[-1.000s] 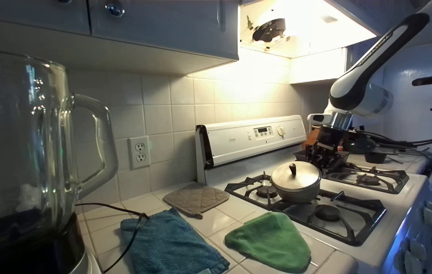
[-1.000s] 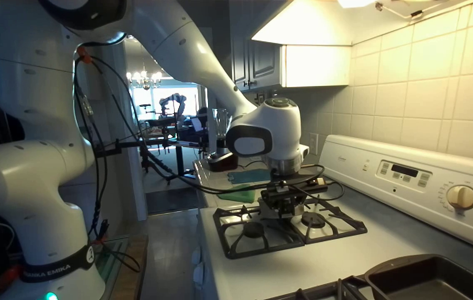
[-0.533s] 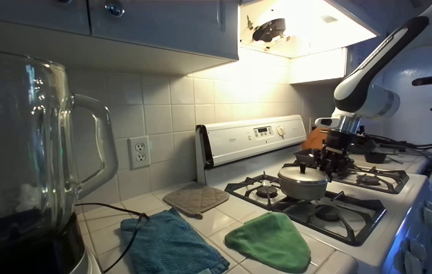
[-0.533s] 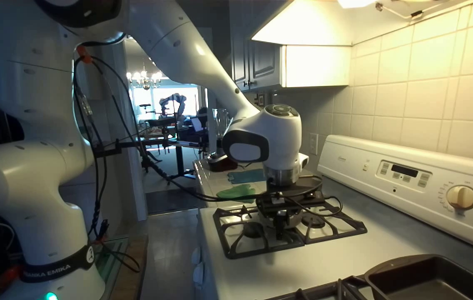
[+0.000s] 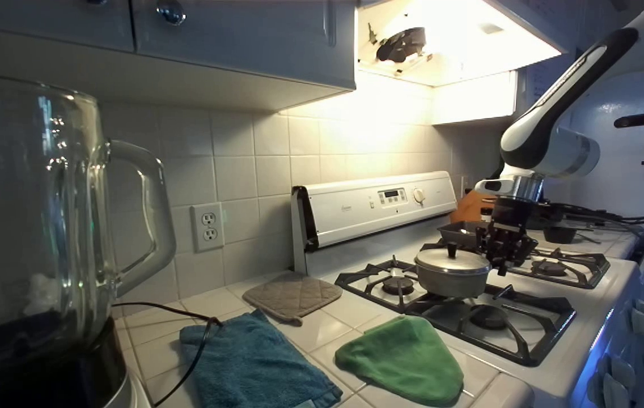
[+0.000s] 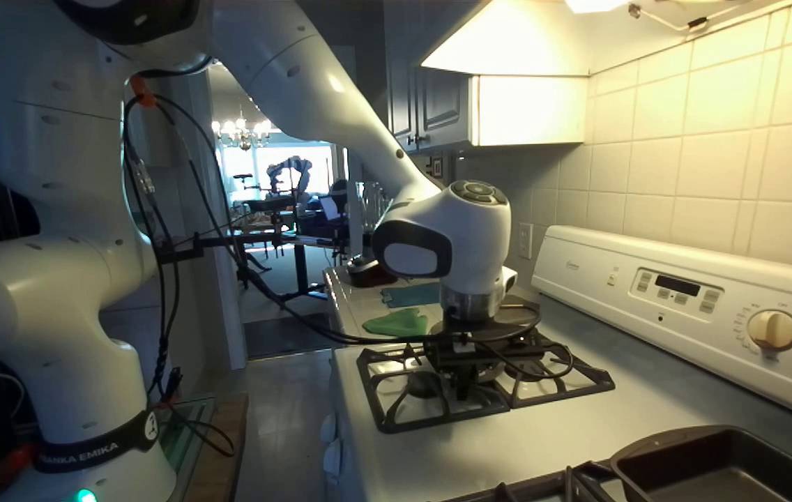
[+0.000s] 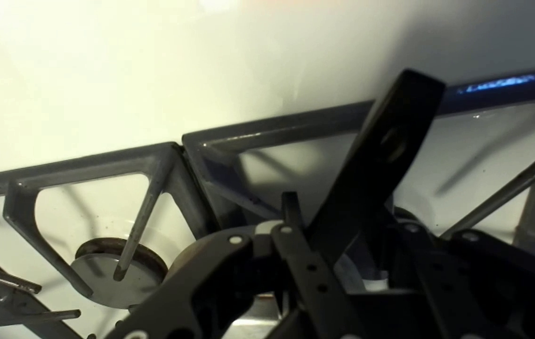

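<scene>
Fingers (image 7: 291, 209) clasp the black handle (image 7: 380, 169) of a dull silver-grey pot (image 5: 451, 285) with a shinier, black-knobbed lid (image 5: 441, 262).

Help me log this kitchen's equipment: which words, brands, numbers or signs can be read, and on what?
"RANKA EMIKA": black band around the robot's base; its start is unclear.
"OFF" (tiny, probable): above the oven knob.
"CLEAN" (small, probable): right of that knob.
Too small or blurred: other print around the knob, the stove panel's script logo and buttons, the band's round emblem, lettering along the robot arm.
</scene>
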`<state>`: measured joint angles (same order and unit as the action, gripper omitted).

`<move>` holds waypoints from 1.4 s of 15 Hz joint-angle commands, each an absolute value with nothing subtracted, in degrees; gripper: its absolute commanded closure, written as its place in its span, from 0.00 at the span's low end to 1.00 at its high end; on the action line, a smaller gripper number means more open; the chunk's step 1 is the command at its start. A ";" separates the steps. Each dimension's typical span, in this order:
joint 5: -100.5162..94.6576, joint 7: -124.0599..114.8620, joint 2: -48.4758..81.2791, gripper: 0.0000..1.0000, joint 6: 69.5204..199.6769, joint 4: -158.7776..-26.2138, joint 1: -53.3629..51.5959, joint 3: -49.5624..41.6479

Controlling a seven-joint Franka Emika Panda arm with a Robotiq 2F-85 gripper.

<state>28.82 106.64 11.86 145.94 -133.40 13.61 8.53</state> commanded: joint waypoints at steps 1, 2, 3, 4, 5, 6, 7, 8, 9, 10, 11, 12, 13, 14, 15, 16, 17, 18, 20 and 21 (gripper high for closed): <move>32.84 109.36 10.27 0.35 144.53 -134.14 12.39 7.76; 34.34 110.07 10.19 0.30 143.64 -133.84 12.46 8.05; 36.07 111.06 10.21 0.23 142.56 -133.51 12.49 8.22; 37.63 112.08 10.24 0.16 141.53 -133.30 12.30 8.10; 39.02 112.64 10.43 0.10 140.31 -133.04 12.07 7.84; 39.84 113.10 10.63 0.02 139.37 -132.91 11.78 7.48; 40.32 113.19 10.83 0.18 138.79 -132.87 11.44 7.01; 40.74 113.15 10.93 0.33 138.12 -132.82 11.24 6.64; 40.73 112.25 11.08 0.11 138.39 -132.83 10.90 6.23; 40.54 111.75 11.17 0.03 138.56 -132.84 10.68 5.90; 40.65 111.10 11.32 0.03 139.06 -132.76 10.43 5.56; 40.88 110.36 11.45 0.00 139.71 -132.71 10.17 5.25; 40.98 109.46 11.55 0.00 140.32 -132.71 9.90 4.92; 41.60 108.53 11.69 0.00 140.80 -132.58 9.70 4.69; 42.11 107.58 11.76 0.00 141.35 -132.57 9.42 4.42; 42.35 106.30 11.84 0.00 141.72 -132.53 9.09 4.16; 42.22 104.43 12.03 0.00 142.25 -132.45 8.67 3.94; 41.81 102.74 12.11 0.00 142.95 -132.55 8.31 3.81; 40.37 98.98 12.39 0.00 143.41 -132.58 7.52 3.63; 39.82 97.32 12.54 0.00 143.52 -132.56 7.11 3.58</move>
